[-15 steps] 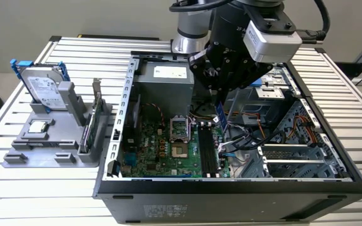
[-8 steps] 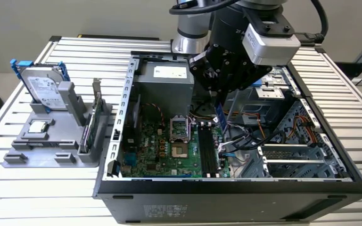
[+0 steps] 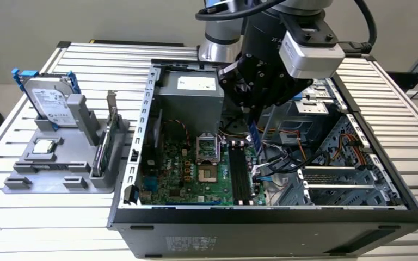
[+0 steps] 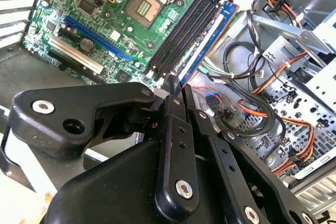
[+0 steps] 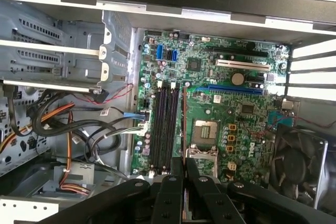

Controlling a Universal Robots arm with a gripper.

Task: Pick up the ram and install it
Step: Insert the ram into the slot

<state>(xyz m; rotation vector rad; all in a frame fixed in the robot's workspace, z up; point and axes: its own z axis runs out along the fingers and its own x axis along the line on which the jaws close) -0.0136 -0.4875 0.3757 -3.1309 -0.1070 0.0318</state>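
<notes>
Upper ram (image 3: pixel 253 136) inside end effector (image 3: pixel 252 116)

1. A silver table of ribbed aluminium slats (image 3: pixel 42 220) carries everything.
2. A black, open-sided metal computer case (image 3: pixel 267 228) lies flat on it.
3. A grey plastic fixture tray (image 3: pixel 56 175) sits on the slats at the case's nine o'clock in the exterior view, just beside it.

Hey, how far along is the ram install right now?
Done: the ram is picked up. In hand: the gripper is shut on it, holding it on edge along the black memory slots. Left: it is not yet released, and I cannot tell whether it is seated.
</notes>
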